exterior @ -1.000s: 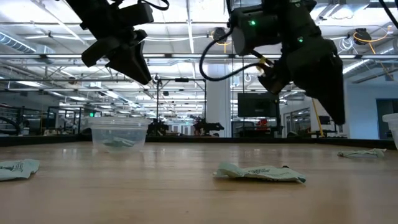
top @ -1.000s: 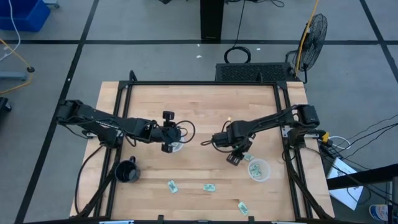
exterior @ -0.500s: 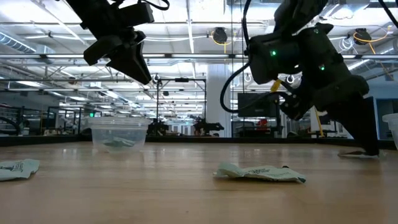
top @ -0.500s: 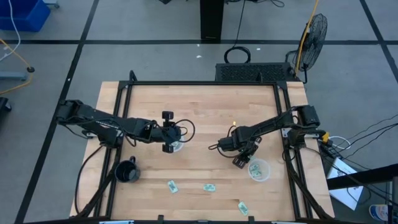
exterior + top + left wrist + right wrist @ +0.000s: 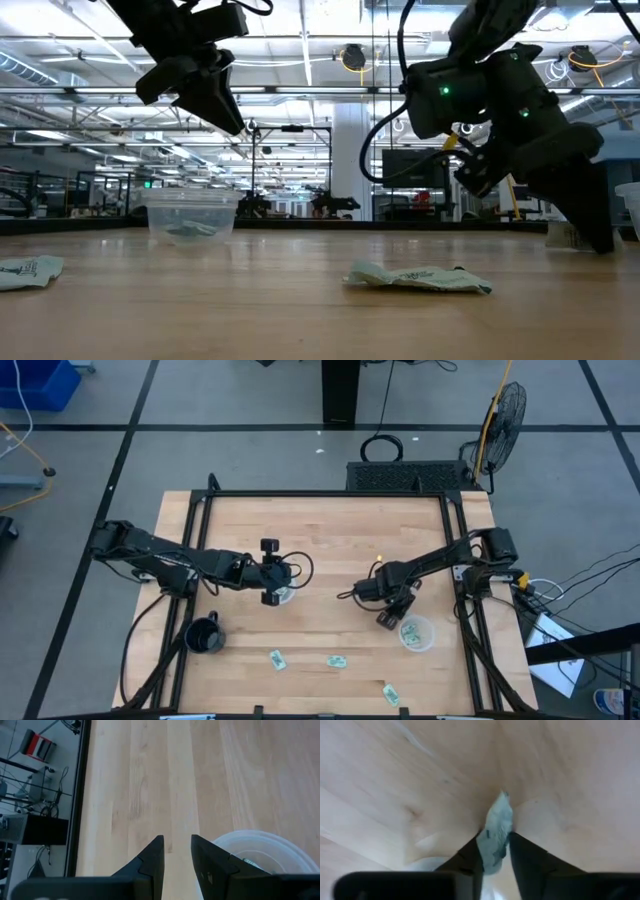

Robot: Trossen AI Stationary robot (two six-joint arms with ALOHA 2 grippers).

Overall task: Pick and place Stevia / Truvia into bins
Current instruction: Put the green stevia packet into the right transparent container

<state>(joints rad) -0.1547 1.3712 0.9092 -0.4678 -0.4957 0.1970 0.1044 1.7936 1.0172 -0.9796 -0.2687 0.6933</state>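
My right gripper (image 5: 388, 620) is down at the table, next to the right clear cup (image 5: 416, 634), and is shut on a green-and-white sachet (image 5: 496, 832). This cup holds a sachet. My left gripper (image 5: 270, 597) hovers open over the far rim of the left clear cup (image 5: 284, 596), which has a sachet (image 5: 248, 863) inside. Three more sachets (image 5: 276, 658) (image 5: 336, 661) (image 5: 391, 695) lie flat near the table's near edge. In the low view the left gripper (image 5: 215, 108) hangs above the left cup (image 5: 190, 215). My right gripper pinches the sachet between its two fingers (image 5: 472, 854), which slant down from above. The sachet stands on edge and reaches past the fingertips. Its free end (image 5: 503, 802) is at the wooden table top; in the low view it (image 5: 560, 236) shows tilted up beside the fingers.
A black mug (image 5: 203, 637) stands near the table's left near corner. A black frame (image 5: 325, 494) runs round the table top. Bare wood lies between the two arms and toward the far edge.
My right gripper has moved toward the table's right near side and dropped to the table top beside the right cup, onto a sachet that lay flat there. That sachet now stands tilted up between its fingers. My left arm has kept still.
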